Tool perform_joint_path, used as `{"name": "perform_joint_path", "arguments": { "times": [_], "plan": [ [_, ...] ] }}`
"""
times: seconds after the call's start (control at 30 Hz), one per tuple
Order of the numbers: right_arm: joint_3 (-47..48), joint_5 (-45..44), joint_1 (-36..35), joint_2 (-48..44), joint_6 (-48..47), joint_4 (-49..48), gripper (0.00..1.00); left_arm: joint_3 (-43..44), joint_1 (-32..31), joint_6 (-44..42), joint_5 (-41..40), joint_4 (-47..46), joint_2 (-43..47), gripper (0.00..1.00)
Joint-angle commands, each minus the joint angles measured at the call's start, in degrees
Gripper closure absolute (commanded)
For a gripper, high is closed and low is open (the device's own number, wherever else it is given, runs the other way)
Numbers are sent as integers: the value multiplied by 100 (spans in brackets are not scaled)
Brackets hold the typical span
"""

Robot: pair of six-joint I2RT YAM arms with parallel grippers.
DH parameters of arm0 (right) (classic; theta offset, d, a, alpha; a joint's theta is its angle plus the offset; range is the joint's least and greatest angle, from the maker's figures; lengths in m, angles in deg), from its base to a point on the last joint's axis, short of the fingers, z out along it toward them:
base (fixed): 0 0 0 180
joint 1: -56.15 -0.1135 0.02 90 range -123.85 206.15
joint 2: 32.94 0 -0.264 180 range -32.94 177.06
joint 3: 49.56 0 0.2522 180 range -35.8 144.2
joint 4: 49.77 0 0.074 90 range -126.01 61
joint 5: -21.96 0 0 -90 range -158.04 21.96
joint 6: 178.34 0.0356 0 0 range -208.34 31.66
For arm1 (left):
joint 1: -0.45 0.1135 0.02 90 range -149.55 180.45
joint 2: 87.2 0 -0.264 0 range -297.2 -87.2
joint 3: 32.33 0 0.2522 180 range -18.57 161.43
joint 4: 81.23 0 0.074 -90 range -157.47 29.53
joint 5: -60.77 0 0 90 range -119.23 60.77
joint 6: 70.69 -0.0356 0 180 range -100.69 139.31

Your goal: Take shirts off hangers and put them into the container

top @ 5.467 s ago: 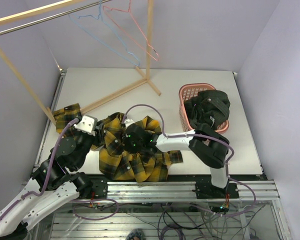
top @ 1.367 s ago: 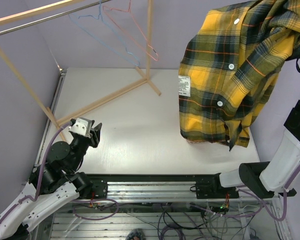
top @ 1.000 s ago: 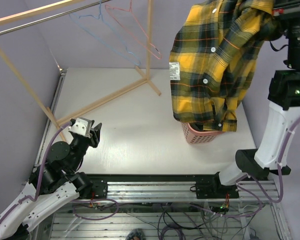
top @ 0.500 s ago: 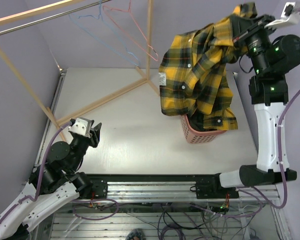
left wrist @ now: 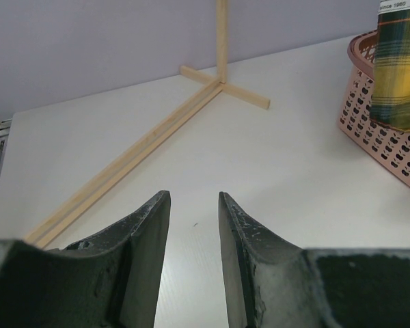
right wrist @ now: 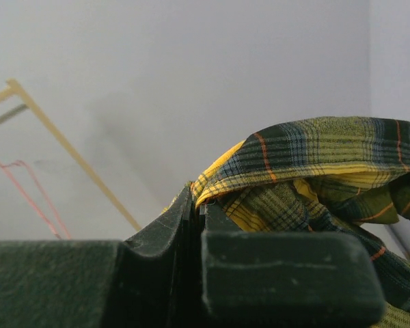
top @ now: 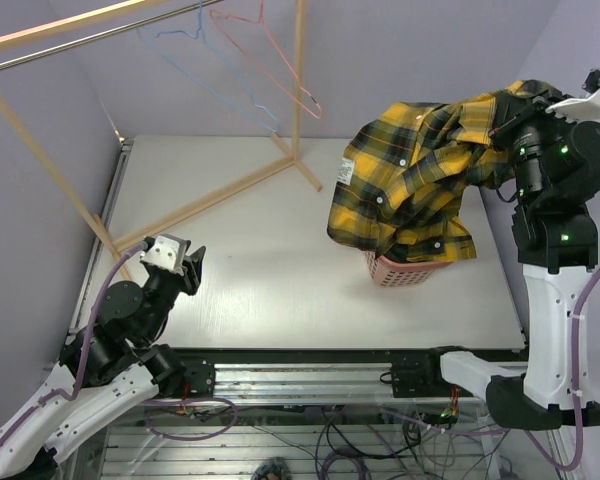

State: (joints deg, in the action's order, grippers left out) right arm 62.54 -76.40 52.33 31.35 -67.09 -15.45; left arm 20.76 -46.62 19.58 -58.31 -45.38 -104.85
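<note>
A yellow-and-black plaid shirt (top: 415,185) hangs in the air from my right gripper (top: 502,125), which is shut on a fold of its cloth. The shirt's lower part drapes over the salmon-pink container (top: 405,272), whose near rim shows beneath it. In the right wrist view the fingers pinch the plaid shirt (right wrist: 314,171) at my right gripper (right wrist: 198,199). Two bare hangers, pink (top: 270,60) and light blue (top: 195,62), dangle from the rail at the back left. My left gripper (top: 192,262) hovers over the table's left, open and empty (left wrist: 193,198). The container (left wrist: 383,137) stands far to its right.
A wooden clothes rack stands at the back left, its base bars (top: 230,185) lying across the tabletop and its post (top: 299,70) rising near the middle. Its rail (top: 80,35) crosses the top left. Purple walls close in at the left, back and right.
My right arm has lifted the plaid shirt up off the table, and it now hangs and spreads over the container. My left arm has stayed still.
</note>
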Motion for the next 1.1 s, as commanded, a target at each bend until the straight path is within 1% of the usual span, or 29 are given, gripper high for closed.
{"name": "perform_joint_path", "arguments": {
  "times": [0.0,0.17,0.23,0.3,0.37,0.47,0.57,0.7,0.83,1.07],
  "plan": [
    [-89,-518,29,70,-270,797,100,-39,42,25,74,-183,-25,54],
    [-99,302,29,655,-483,1963,100,-47,40,34,90,-186,-50,55],
    [-399,575,18,757,-472,2200,100,-48,40,34,95,-187,-82,55],
    [-925,761,-28,636,-451,2144,100,-40,40,43,101,-179,-98,55],
    [-1527,666,-86,403,-377,2011,100,-44,42,51,112,-164,-104,55],
    [-2160,620,-123,108,-309,2003,100,-61,40,39,114,-194,-115,55],
    [-2672,916,-180,113,-340,2045,100,-62,42,26,125,-208,-178,55],
    [-3111,957,-566,501,-340,2009,100,-33,40,34,172,-186,-282,55],
    [-3322,372,-1330,1091,-307,1756,100,-23,48,43,156,-173,-311,55],
    [-3904,680,-1360,2235,-48,942,100,-48,49,61,109,-167,-216,55]
  ]
}}
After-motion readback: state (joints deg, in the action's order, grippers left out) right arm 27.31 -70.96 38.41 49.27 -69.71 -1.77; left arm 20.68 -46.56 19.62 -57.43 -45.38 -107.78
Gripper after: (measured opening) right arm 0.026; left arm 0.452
